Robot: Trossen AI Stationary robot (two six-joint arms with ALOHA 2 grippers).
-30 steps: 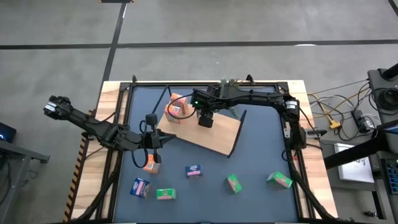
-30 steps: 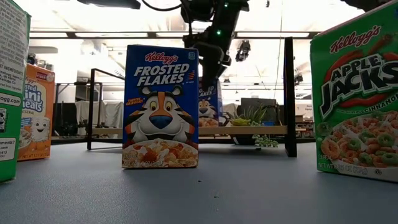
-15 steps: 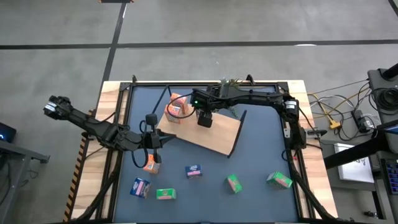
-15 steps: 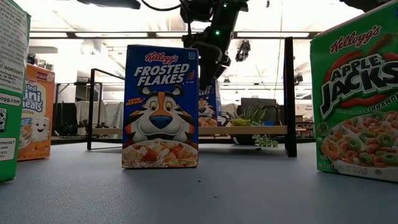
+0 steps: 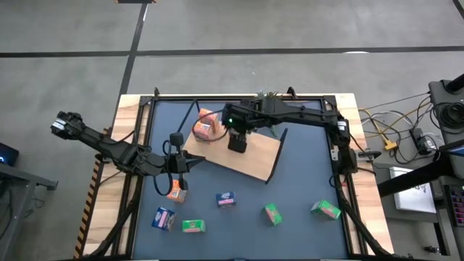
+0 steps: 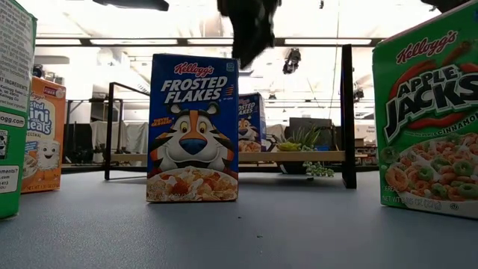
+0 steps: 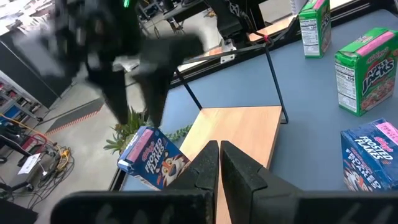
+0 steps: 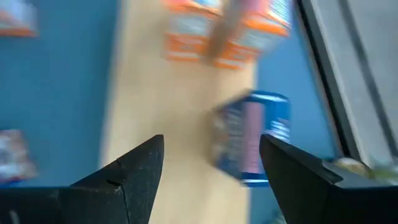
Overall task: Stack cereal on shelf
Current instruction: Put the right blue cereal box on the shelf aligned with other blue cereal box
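The shelf (image 5: 255, 164), a light-wood board on black legs, lies at an angle in the middle of the blue table. A blue cereal box (image 7: 152, 163) stands on it, also seen in the right wrist view (image 8: 255, 140) and the low view (image 6: 252, 123). Orange cereal boxes (image 5: 205, 128) stand at the shelf's far left end. My right gripper (image 8: 211, 146) hangs open above the blue box, clear of it, its fingers blurred in the low view (image 6: 250, 41). My left gripper (image 7: 219, 152) is shut and holds nothing; it hovers left of the shelf (image 5: 197, 161).
Loose cereal boxes stand on the near half of the table: an orange one (image 5: 176, 191), blue ones (image 5: 225, 199) (image 5: 164, 217), green ones (image 5: 193, 226) (image 5: 273, 213) (image 5: 325, 209). A small plant (image 5: 268, 96) sits at the far edge behind the shelf.
My right gripper has let go of the blue box's top and risen up and away from it, tipping steeper. The blue box stays standing on the shelf.
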